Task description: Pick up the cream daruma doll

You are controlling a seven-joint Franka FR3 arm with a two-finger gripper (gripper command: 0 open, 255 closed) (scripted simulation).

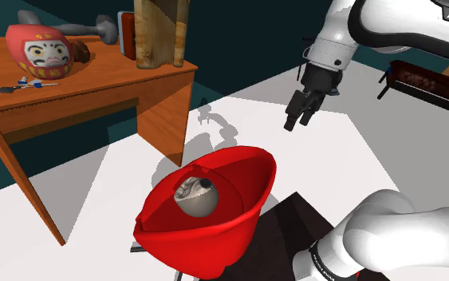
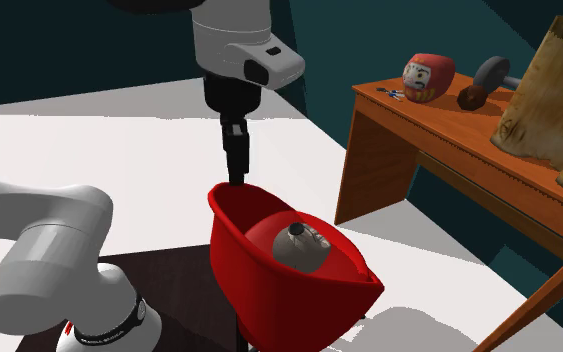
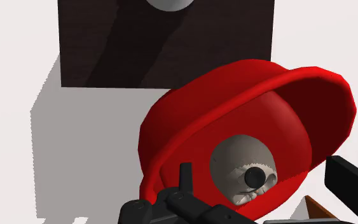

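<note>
You're hovering the gripper (image 1: 296, 122) near the rim of the red bowl (image 1: 250, 160), with the fingers standing apart and holding nothing. The cream daruma doll (image 1: 196, 196) is sitting down inside that bowl. The one on the wooden surface (image 1: 95, 88) is the red daruma (image 1: 43, 49), so ignore it. I'd be centring over the doll first, then dropping straight in, keeping both fingers clear of the rim. It looks round and probably slippery, so be closing around its widest part.
</note>
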